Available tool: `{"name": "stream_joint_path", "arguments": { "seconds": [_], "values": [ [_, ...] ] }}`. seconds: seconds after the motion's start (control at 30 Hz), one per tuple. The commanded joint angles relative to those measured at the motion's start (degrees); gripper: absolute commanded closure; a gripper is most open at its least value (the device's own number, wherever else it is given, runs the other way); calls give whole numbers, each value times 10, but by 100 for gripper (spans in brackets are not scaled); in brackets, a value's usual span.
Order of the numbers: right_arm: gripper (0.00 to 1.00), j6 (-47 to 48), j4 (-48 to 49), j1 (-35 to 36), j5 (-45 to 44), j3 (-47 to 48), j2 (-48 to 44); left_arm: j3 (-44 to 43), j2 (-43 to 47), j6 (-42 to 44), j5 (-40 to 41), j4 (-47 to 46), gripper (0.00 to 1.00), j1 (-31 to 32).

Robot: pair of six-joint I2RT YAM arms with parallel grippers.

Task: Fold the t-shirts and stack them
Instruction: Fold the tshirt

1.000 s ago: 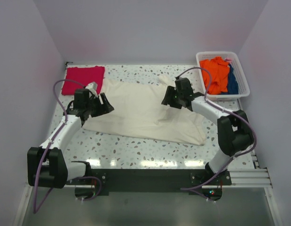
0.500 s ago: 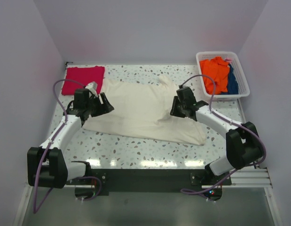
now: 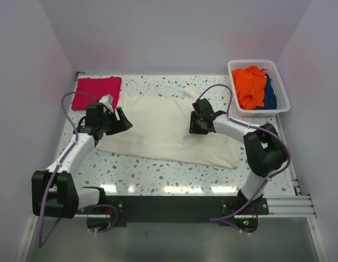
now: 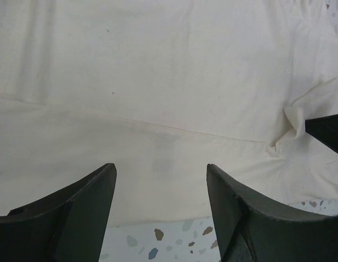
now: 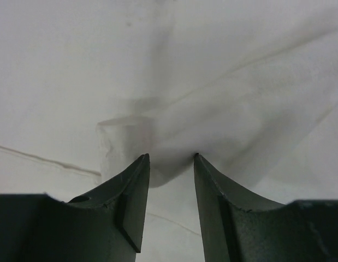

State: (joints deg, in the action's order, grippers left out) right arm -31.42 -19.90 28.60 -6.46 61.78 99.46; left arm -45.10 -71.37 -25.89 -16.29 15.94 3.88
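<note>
Right gripper part open over the cream-white t-shirt, left gripper open over its edge

The cream-white t-shirt (image 3: 158, 131) lies spread across the middle of the speckled table (image 3: 158, 176), and the crimson-pink t-shirt (image 3: 96, 91) sits folded at the far left corner, just beside it. The right gripper (image 5: 171, 164) is down on the cream shirt's right half, its fingers (image 5: 130, 191) part open at a raised fold of cloth. The left gripper (image 4: 160, 174) hovers at the shirt's left edge with its fingers (image 4: 87, 202) spread wide, holding nothing. A white basket (image 3: 261, 112) of orange and blue clothes (image 3: 250, 84) stands at the far right
</note>
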Motion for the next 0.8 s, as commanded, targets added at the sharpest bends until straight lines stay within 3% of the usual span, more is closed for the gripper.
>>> {"name": "stream_joint_path", "arguments": {
  "seconds": [0.0,0.23,0.33,0.43,0.57,0.77],
  "values": [
    [57,16,31,1,2,60,14,8,8,10,-4,-19,28,2],
    [47,25,9,1,14,109,50,7,10,11,-2,-16,27,2],
    [44,33,-23,-2,-42,106,9,7,11,12,-2,-16,27,2],
    [43,31,-46,-30,-76,67,-63,7,11,12,-5,-16,27,2],
    [45,27,-59,-119,-64,-17,-135,6,11,11,-8,-19,27,2],
    [46,43,-37,-159,-39,-57,-120,7,9,8,-22,-25,27,2]
  ]
}}
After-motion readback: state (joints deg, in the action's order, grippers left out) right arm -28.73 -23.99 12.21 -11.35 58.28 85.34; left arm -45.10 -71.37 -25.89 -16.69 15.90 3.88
